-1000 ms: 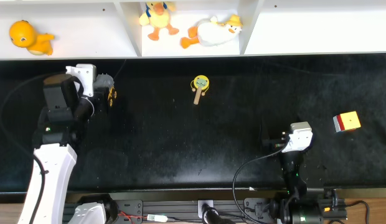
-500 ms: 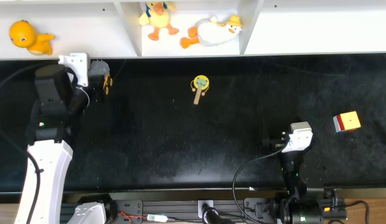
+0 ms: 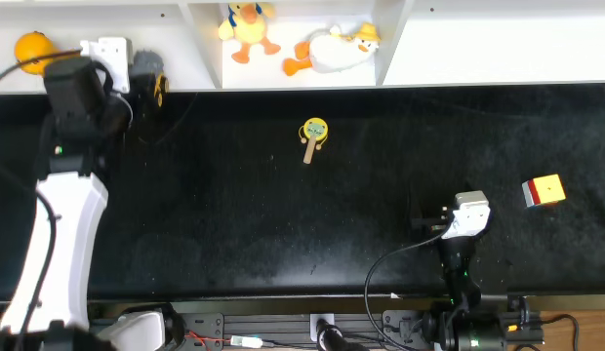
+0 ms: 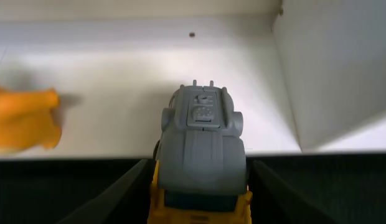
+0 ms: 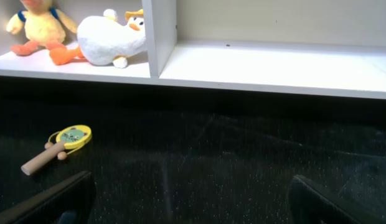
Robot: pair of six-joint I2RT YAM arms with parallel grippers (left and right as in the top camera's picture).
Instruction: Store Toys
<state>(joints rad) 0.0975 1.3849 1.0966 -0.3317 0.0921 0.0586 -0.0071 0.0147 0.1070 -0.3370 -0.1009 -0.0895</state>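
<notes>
My left gripper (image 3: 139,82) is shut on a grey and yellow toy truck (image 4: 202,146), held at the front lip of the white shelf's left compartment (image 4: 118,68). An orange duck (image 4: 22,119) sits inside that compartment, beside the truck. A yellow plush duck (image 3: 248,25) and a white plush duck (image 3: 332,49) lie in the middle compartment. A yellow rattle with a wooden handle (image 3: 313,134) rests on the black table, and a yellow and red cube (image 3: 544,190) sits at the right. My right gripper (image 3: 467,213) stays well above the table near the front, open, nothing between its fingers.
The shelf's right compartment (image 5: 274,62) has a bare white floor. A white divider wall (image 4: 333,74) stands right beside the truck. The black tabletop (image 3: 283,224) stretches between both arms.
My left arm has carried the truck away from the table's left part up to the shelf's left compartment. The right arm has not moved.
</notes>
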